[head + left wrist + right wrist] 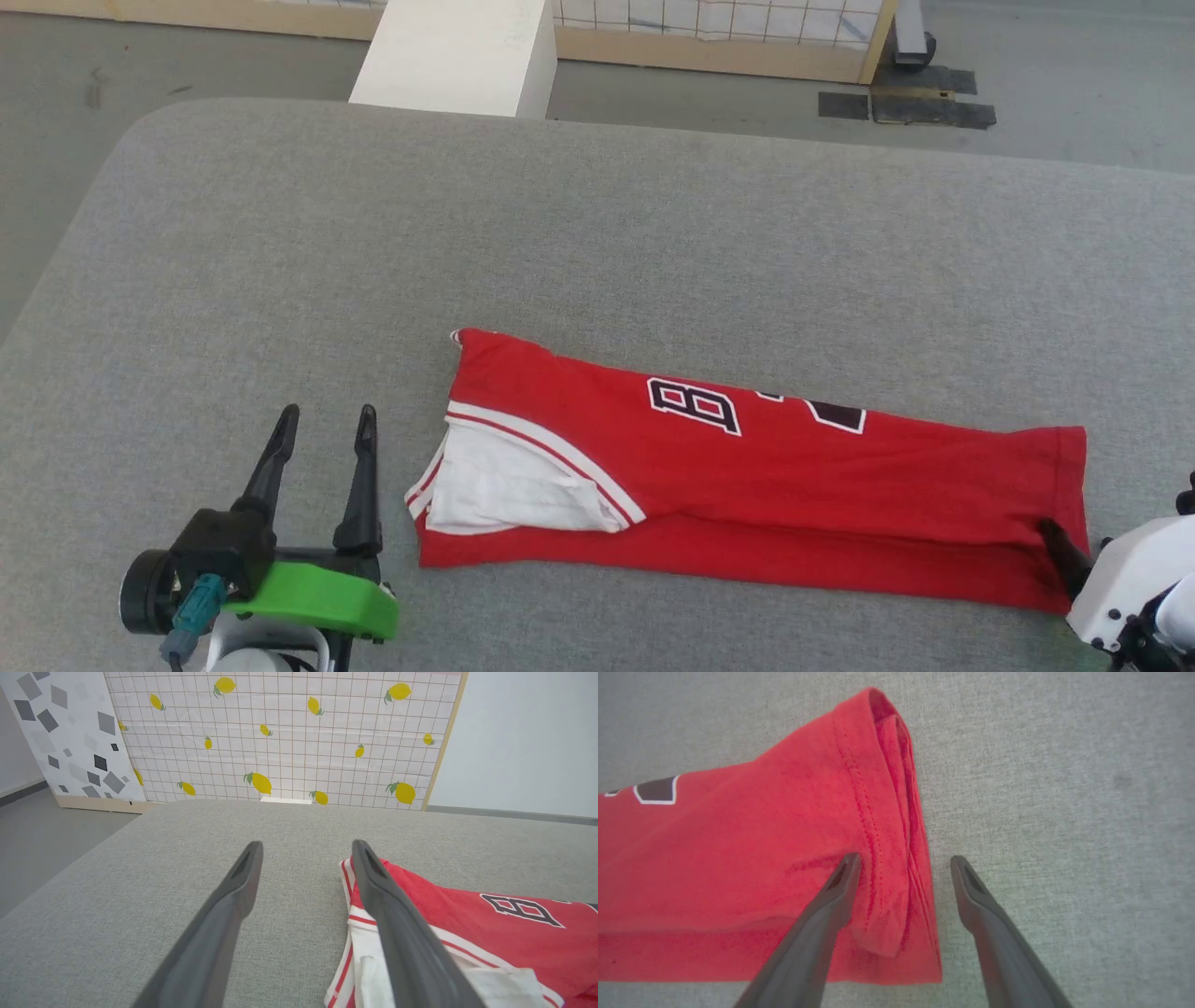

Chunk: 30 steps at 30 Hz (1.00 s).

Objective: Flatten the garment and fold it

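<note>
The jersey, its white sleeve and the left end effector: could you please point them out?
jersey (794, 485), head view, red body below the print.
white sleeve (504, 490), head view, middle of the sleeve.
left end effector (329, 411), head view, midway between its fingertips.

Garment (766, 485) laid lengthwise on near half of bench (597, 233) | left gripper (329, 411) placed just left of its sleeve end | right gripper (906, 859) set astride its hem edge at right | panel (280, 742) stood behind bench
</note>
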Motion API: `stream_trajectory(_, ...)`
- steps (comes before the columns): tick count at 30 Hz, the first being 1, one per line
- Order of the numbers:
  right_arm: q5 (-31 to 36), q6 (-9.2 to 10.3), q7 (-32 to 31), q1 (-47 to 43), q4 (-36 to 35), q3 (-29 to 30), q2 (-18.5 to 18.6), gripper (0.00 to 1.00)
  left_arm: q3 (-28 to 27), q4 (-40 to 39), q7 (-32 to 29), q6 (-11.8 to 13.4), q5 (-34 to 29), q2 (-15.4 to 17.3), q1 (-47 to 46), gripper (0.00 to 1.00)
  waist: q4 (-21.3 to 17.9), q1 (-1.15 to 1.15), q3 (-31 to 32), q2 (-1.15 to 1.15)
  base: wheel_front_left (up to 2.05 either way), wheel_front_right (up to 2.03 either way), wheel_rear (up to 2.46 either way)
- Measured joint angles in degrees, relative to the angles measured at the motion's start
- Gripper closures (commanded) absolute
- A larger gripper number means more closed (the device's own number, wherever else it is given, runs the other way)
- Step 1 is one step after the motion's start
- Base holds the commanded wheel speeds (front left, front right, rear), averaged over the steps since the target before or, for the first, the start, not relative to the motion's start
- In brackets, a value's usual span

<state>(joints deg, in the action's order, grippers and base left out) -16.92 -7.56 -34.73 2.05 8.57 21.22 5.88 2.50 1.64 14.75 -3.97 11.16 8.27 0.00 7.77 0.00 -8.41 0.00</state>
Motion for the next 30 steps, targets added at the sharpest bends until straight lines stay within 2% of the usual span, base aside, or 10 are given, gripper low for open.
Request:
stream_trajectory(6, -0.5, 0.01, -0.1, 2.2, 3.8, 0.3, -0.5, 0.00, -1.4, 0.0, 0.0, -1.7, -2.0, -2.0, 0.0, 0.00, 0.6, 0.00, -1.2, 0.00, 0.00, 0.00, 0.00)
stream_trajectory(12, -2.5, 0.12, -1.9, 2.6, 5.2, -2.2, 1.0, 0.00, -2.2, 0.4, 0.0, -2.6, -2.4, -3.0, -0.2, 0.00, 1.2, 0.00, -2.5, 0.00, 0.00, 0.00, 0.00)
stream_trajectory(13, -2.9, 0.35, -2.2, 2.6, 5.2, -2.6, 1.4, 0.53, -2.3, 0.4, 0.0, -2.6, -2.5, -3.1, -0.2, 0.00, 1.3, 0.00, -2.6, 0.00, 0.00, 0.00, 0.00)
stream_trajectory(14, -3.4, 0.53, -2.3, 2.6, 5.1, -2.9, 1.6, 0.92, -2.4, 0.5, 0.0, -2.7, -2.6, -3.2, -0.2, 0.00, 1.4, 0.00, -2.7, 0.00, 0.00, 0.00, 0.00)
stream_trajectory(15, -4.0, 0.55, -2.3, 2.6, 5.1, -3.3, 1.8, 1.00, -2.5, 0.6, 0.0, -3.0, -2.6, -3.3, -0.2, 0.00, 1.4, 0.00, -2.7, 0.00, 0.00, 0.00, 0.00)
stream_trajectory(20, -7.6, 0.53, -1.5, 2.6, 5.5, -5.4, 1.6, 1.00, -3.1, 1.2, 0.0, -3.1, -3.0, -3.5, -0.2, 0.00, 1.3, 0.00, -2.2, 0.00, 0.00, 0.00, 0.00)
stream_trajectory(25, -7.9, 0.43, 2.7, 2.5, 6.8, -5.4, 2.3, 1.00, -3.2, 1.9, 0.0, -3.1, -3.0, -3.9, -0.2, 0.00, 0.8, 0.00, -0.7, 0.00, 0.00, 0.00, 0.00)
stream_trajectory(30, -5.9, -0.02, 5.2, 2.1, 7.7, -3.1, 4.8, 1.00, -3.0, 2.2, 0.0, -3.1, -3.0, -3.9, 0.0, 0.00, 0.1, 0.00, 0.8, 0.00, 0.00, 0.00, 0.00)
